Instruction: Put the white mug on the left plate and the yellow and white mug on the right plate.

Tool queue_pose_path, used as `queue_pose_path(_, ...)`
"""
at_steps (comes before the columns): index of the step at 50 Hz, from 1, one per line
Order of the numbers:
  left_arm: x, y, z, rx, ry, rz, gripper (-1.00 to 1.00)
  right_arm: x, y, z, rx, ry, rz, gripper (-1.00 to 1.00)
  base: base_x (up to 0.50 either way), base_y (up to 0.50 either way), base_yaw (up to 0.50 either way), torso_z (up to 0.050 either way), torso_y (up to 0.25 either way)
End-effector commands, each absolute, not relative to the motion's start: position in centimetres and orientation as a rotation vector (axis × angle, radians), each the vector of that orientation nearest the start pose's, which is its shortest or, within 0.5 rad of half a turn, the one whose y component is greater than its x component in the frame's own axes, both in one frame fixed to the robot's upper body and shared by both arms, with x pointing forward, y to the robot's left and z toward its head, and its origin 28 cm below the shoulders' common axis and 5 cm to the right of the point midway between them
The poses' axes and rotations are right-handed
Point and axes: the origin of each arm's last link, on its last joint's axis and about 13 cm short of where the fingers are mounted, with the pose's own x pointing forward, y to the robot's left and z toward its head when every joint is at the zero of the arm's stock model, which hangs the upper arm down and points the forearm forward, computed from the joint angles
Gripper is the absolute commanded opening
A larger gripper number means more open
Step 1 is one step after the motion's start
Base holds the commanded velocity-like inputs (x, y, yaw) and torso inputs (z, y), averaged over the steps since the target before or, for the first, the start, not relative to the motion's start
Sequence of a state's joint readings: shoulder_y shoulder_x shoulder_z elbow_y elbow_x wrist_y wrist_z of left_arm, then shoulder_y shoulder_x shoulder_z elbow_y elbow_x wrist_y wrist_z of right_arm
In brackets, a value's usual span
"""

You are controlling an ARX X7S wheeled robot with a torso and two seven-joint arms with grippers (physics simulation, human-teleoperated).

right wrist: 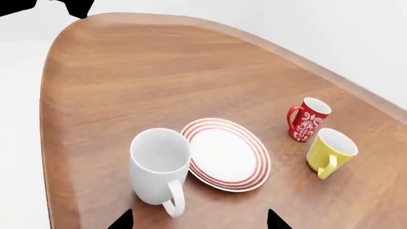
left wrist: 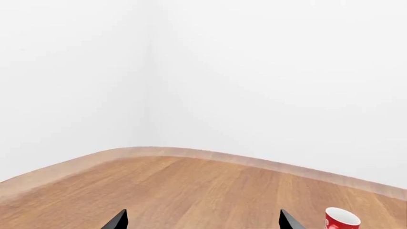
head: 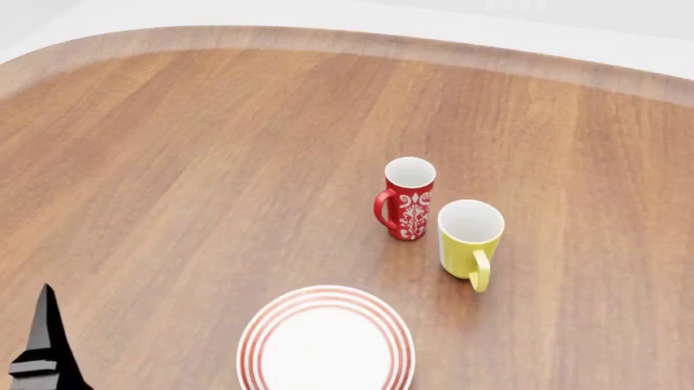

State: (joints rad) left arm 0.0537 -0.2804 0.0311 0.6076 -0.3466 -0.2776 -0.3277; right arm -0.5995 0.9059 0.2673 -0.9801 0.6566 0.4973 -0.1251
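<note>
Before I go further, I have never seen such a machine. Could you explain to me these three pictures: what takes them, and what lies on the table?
These are simulator renders from a wheeled robot with two arms. One camera sits on its head and looks down; the other two sit near each arm's jaws.

On the wooden table stand a red patterned mug and a yellow and white mug, both upright and close together. Nearer the robot lies a plate with red rings.

The right wrist view also shows the white mug, upright beside that plate. I see only one plate.

The left gripper and right gripper show dark tips spread apart with nothing between them, so nothing is held.
</note>
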Motion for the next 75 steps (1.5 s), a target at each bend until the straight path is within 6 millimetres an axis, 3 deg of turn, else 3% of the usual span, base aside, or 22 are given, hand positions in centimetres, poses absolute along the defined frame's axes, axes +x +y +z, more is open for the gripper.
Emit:
queue_pose_path(1,18.7,22.9,11.4,-0.090,-0.228,0.104,1.00,11.1,-18.7,15.0,-0.344,0.240,0.697,1.00,0.00,0.00,0.00,0.000,0.000)
queue_pose_path(13,19.0,22.9,11.5,-0.095,-0.234,0.107,1.00,16.5,-18.2,13.2,-0.260,0.272,0.739,1.00,0.00,0.00,0.00,0.000,0.000)
queue_pose_path(19,18.8,23.0,11.7,-0.102,-0.239,0.113,1.00,18.3,-17.5,12.1,-0.243,0.298,0.774,1.00,0.00,0.00,0.00,0.000,0.000)
queue_pose_path(43,18.6,23.1,12.0,-0.108,-0.243,0.119,1.00,20.2,-16.7,9.8,-0.241,0.399,0.827,1.00,0.00,0.00,0.00,0.000,0.000)
queue_pose_path(75,18.7,22.9,11.8,-0.108,-0.240,0.119,1.00,22.8,-17.0,10.4,-0.308,0.485,0.908,1.00,0.00,0.00,0.00,0.000,0.000)
